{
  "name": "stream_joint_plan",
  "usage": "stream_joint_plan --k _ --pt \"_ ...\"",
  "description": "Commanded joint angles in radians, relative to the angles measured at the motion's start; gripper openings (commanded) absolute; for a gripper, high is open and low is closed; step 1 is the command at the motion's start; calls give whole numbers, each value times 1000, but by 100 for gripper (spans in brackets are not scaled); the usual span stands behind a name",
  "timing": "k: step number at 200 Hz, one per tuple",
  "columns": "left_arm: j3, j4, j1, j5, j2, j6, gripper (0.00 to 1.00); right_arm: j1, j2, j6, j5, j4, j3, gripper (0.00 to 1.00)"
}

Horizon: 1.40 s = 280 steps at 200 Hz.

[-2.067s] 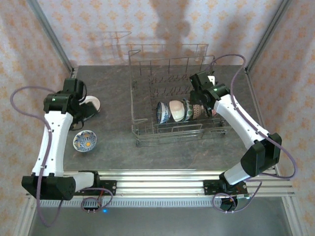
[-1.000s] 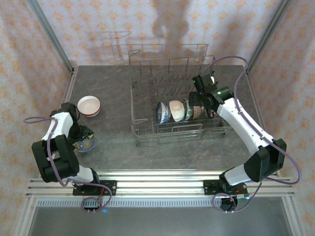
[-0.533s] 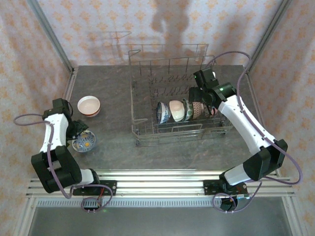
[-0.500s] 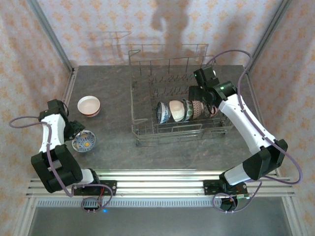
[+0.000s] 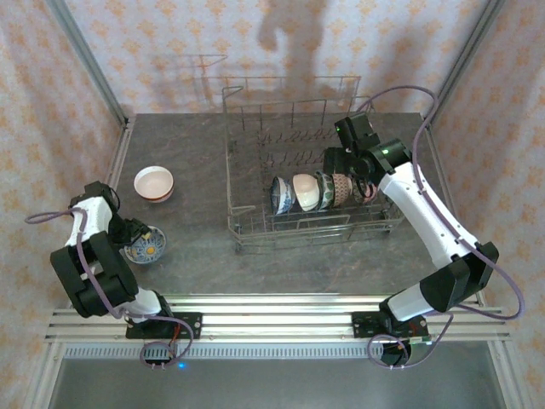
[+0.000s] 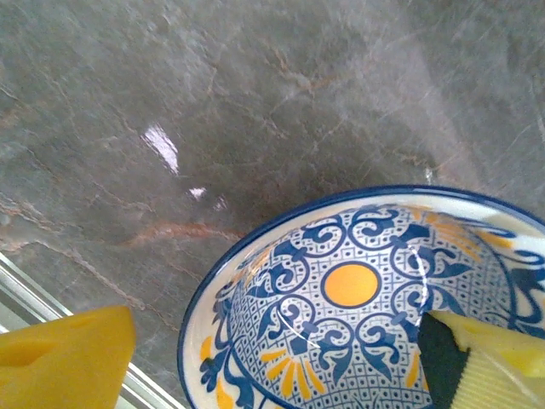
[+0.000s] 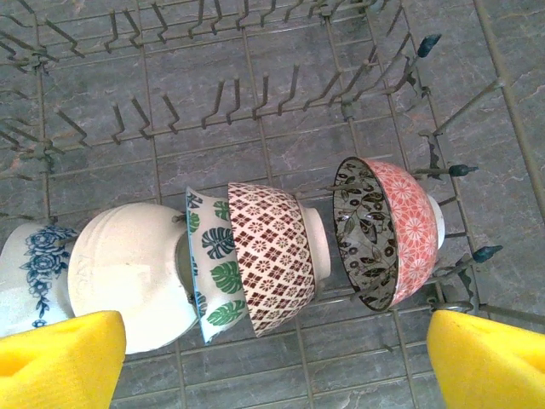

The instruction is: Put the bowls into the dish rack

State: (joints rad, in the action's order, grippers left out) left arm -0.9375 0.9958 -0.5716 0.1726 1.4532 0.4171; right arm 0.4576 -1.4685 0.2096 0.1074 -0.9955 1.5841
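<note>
Grey stone table (image 5: 196,264) carries the dish rack (image 5: 231,179), its long axis going from 9 to 3 o'clock. Five bowls stand on edge in one row along this axis, mouths toward 9 o'clock: blue-flowered bowl (image 7: 25,273), plain white bowl (image 7: 128,273), green-leaf bowl (image 7: 213,264), brown lattice bowl (image 7: 272,256), pink bowl (image 7: 404,230). At 8 o'clock of the table a blue-yellow bowl (image 6: 366,290) sits upright, mouth up. The left gripper (image 6: 272,375) is spread; its fingers (image 6: 64,358) straddle that rim, not pinching. The right gripper (image 7: 272,366) hangs spread above the row, holding nothing. Two seconds earlier the left gripper was beside the pinkish-white bowl (image 5: 154,183) at 10 o'clock.
</note>
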Motion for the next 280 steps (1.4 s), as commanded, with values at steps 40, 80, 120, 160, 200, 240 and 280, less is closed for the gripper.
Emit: stream_joint_plan --k 40,80,120,160,200,240,280 --pt "20 -22 17 34 45 -18 79 6 40 19 14 -17 3 91" --pt "31 -38 66 56 55 -17 62 6 47 23 19 -19 2 91" --pt "33 -38 103 57 41 -18 46 13 50 38 3 -9 -4 91" --pt "33 -35 143 79 33 -23 31 19 58 37 15 -14 -16 91" --pt "37 -32 191 108 6 -21 19 29 72 44 19 -22 -28 91" --pt "45 -21 224 141 -52 -6 14 30 66 43 27 -26 -32 92" --pt "56 -14 267 170 -129 15 11 36 31 41 12 -28 -9 91"
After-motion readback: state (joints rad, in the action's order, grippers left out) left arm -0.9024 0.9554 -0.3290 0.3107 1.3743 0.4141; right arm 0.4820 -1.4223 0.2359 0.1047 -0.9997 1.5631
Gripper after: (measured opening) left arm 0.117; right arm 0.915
